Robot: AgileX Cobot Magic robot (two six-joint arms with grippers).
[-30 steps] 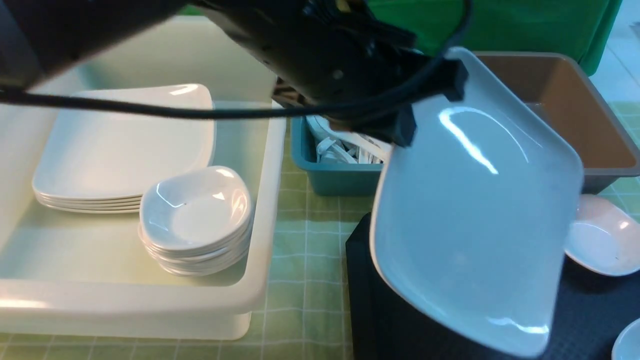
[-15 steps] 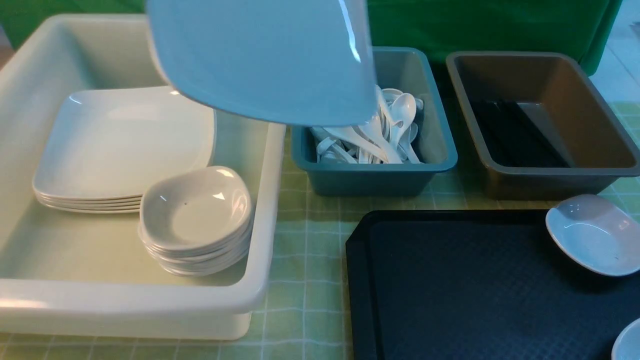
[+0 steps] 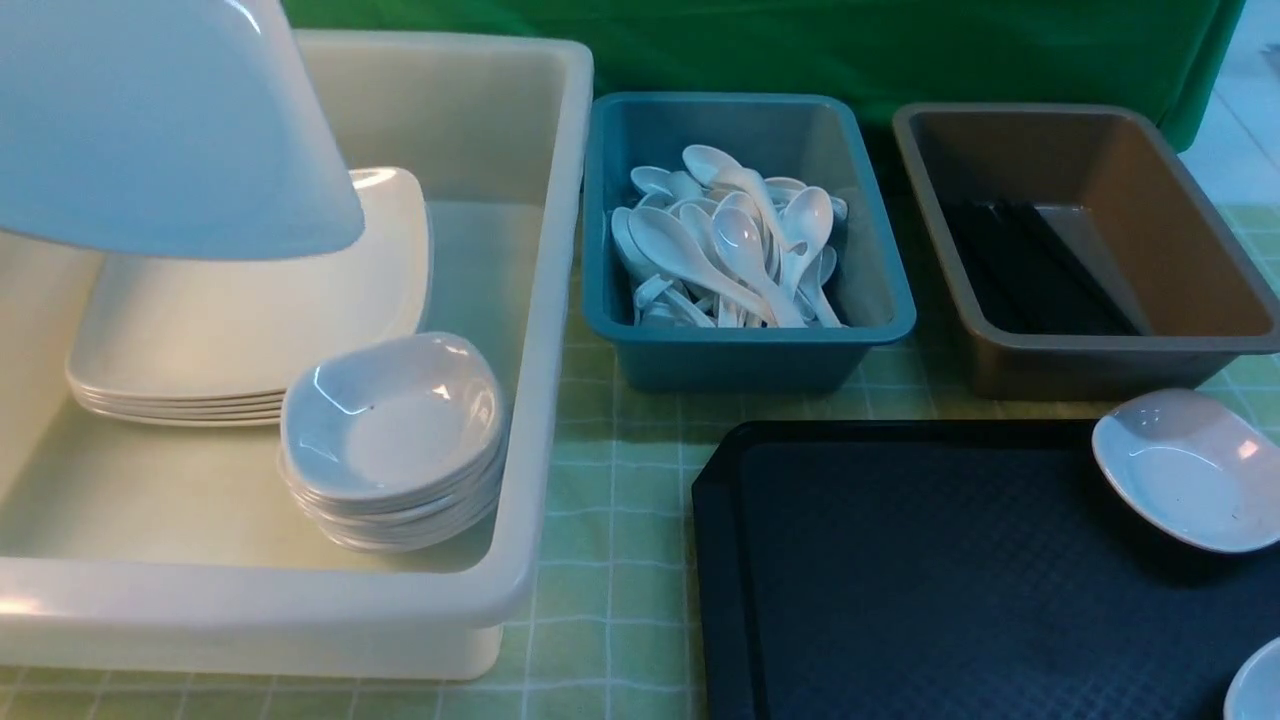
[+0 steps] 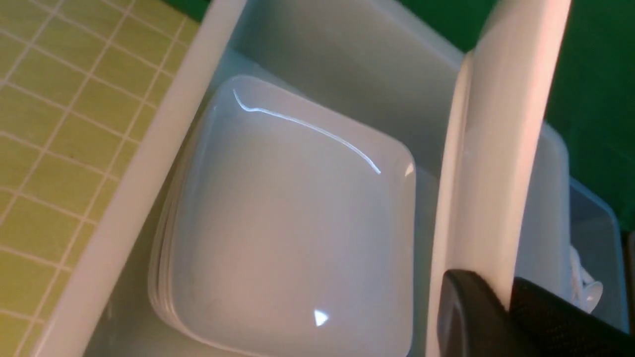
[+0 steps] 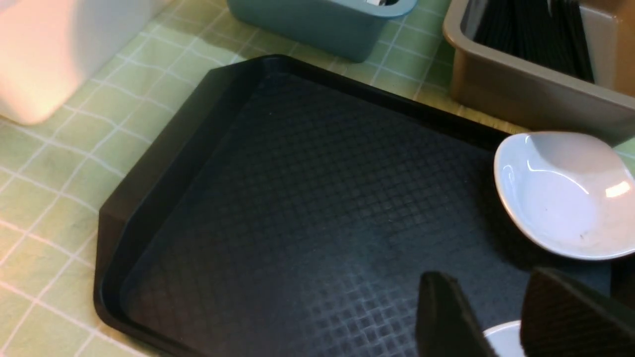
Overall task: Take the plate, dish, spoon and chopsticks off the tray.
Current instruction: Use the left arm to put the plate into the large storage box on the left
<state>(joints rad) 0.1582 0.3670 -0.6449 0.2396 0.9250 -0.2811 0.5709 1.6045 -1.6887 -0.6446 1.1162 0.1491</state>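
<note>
One plate [image 3: 170, 130] hangs pinched by its rim in the left jaws, with a black finger [image 4: 471, 317] pressed on each face. It stands on edge in the air, off the tray [image 3: 715, 560] and over the cream tub [image 3: 545, 300]. Below these jaws lies the stack of plates [image 4: 292, 223], close to one tub wall, with bare tub floor along its other sides. The stack of small dishes [image 3: 390, 430] fills the tub corner further out from these jaws.

The right jaws stand spread, and we see tray floor between their fingers [image 5: 446, 317]. A white rim shows low between them; we cannot tell what it is or whether they touch it. Ahead of them the tray lies wide and bare up to its raised rim. Off to one side, the dish [image 5: 560, 193] sits at the tray's far edge, near the brown tub [image 3: 1240, 340]. A strip of checked tabletop [image 3: 610, 560] separates the tray from the cream tub.

We count three tubs, one tray, one held plate and one dish in full view. A second white curve [image 3: 1262, 685] is cut off at the front view's corner. The plate stack shows about five rims. The white spoons [image 3: 730, 250] in the teal tub [image 3: 740, 365] and the black sticks [image 3: 1030, 270] in the brown one are too many to count.
</note>
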